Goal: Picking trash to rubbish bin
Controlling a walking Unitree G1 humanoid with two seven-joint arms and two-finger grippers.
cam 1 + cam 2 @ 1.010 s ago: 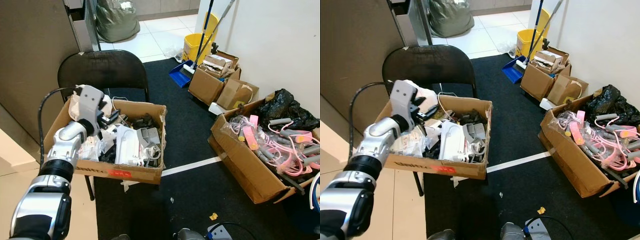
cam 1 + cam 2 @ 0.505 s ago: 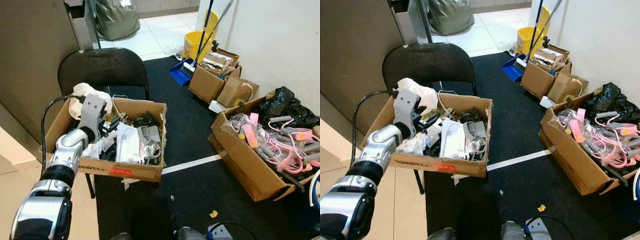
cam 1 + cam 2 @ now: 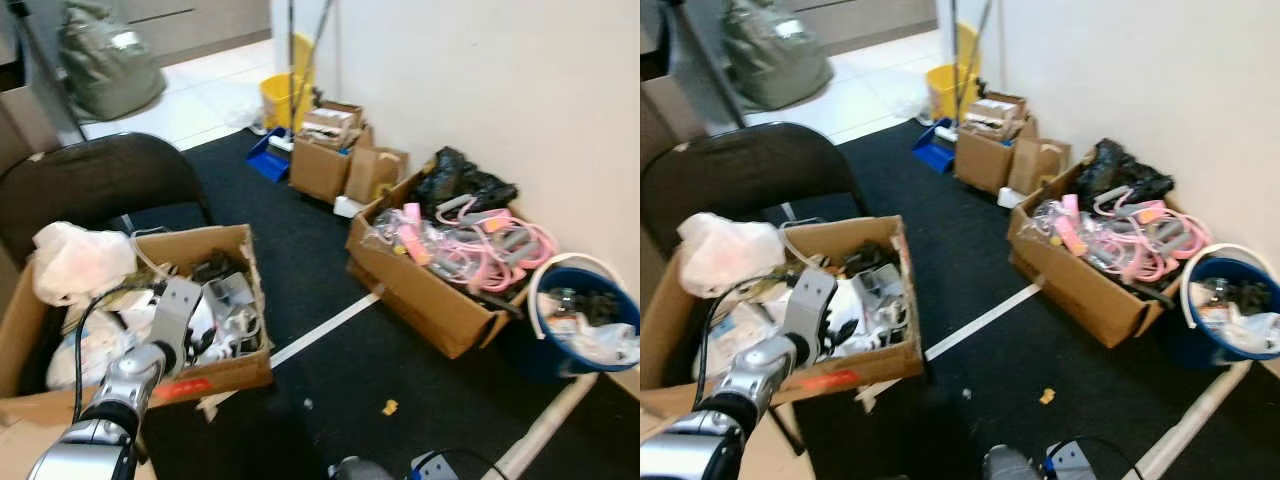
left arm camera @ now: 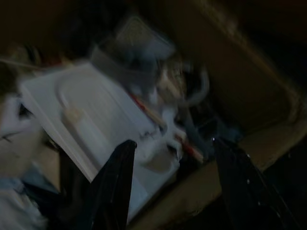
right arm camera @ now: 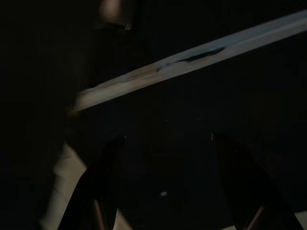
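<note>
A cardboard box [image 3: 232, 372] full of mixed trash sits on a black chair [image 3: 90, 180]; a crumpled white bag [image 3: 80, 262] lies on its far left corner. My left gripper [image 3: 213, 338] reaches down into the box near its front wall. In the left wrist view the gripper [image 4: 175, 191] is open, hanging over a flat white piece [image 4: 86, 120] and tangled scraps, with nothing between the fingers. A blue rubbish bin [image 3: 545, 345] with a white handle stands by the wall at the far right. My right gripper [image 5: 168, 191] is open over dark floor crossed by a pale strip [image 5: 192, 57].
A long cardboard box [image 3: 430, 305] of pink and grey tubing lies between the chair and the bin. Smaller boxes [image 3: 330, 155], a blue dustpan [image 3: 265, 160] and a yellow bucket [image 3: 275, 95] stand farther back. White tape [image 3: 320, 330] crosses the black carpet; a yellow scrap [image 3: 390, 407] lies on it.
The camera has swung to the right, bringing the blue bin into view. My left gripper has sunk lower into the trash box, toward its front wall.
</note>
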